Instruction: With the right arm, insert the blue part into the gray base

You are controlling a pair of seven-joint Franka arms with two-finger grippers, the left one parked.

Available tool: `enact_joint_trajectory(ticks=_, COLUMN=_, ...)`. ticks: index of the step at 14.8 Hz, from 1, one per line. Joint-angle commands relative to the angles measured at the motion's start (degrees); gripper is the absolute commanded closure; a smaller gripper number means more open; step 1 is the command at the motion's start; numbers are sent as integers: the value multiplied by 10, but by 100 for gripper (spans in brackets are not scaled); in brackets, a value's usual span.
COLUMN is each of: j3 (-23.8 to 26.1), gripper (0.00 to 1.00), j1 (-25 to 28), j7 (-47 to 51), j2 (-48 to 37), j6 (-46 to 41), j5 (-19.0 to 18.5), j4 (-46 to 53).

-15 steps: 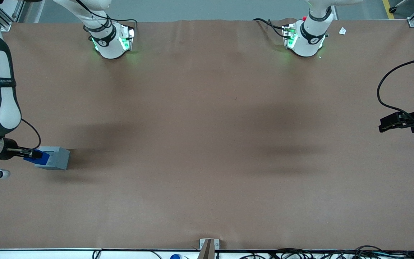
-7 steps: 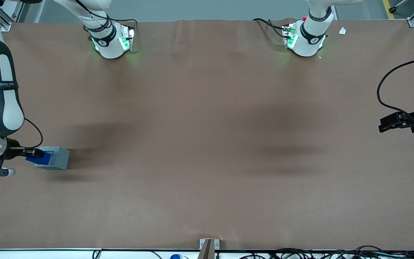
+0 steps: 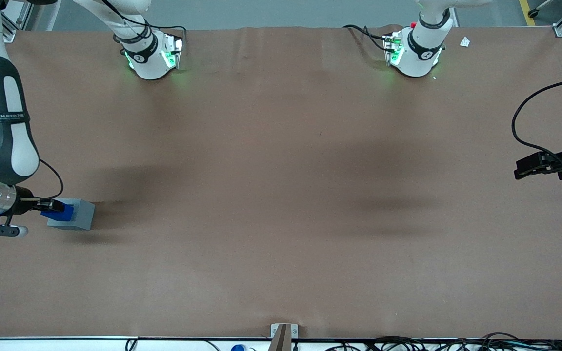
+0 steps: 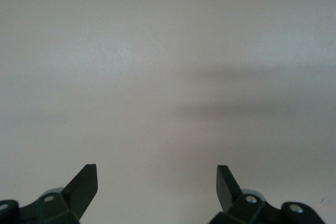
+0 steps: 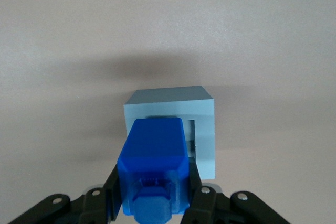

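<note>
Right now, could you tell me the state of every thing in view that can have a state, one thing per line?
blue part: gripped, held over the gray base's top, not fully seated as far as the views show.
gray base: upright on the table, part of its recess uncovered beside the blue part.
gripper: shut on the blue part, directly above the gray base.
right arm: reaching over the working arm's end of the table.

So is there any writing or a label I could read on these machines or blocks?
"WANJEED 708", roughly: white letters on the black band of the right arm; the last characters are too small to be sure of.
Blue part, held by the gripper with its fingers shut over the gray base: no writing.
Gray base: no writing.
Small white tag at the table's edge: unreadable.
</note>
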Motion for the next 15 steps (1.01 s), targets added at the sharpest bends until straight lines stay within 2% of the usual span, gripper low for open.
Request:
enact_joint_trajectory(ticks=1, j3=9, gripper=100, j1=-15, j7=-10, j2=-11, j6=7, j5=3, j4=-15)
enact_joint_trajectory(ticks=15, j3=9, gripper=100, j1=-17, j7=-13, j2=-8, j6=18, j5=2, j4=-15)
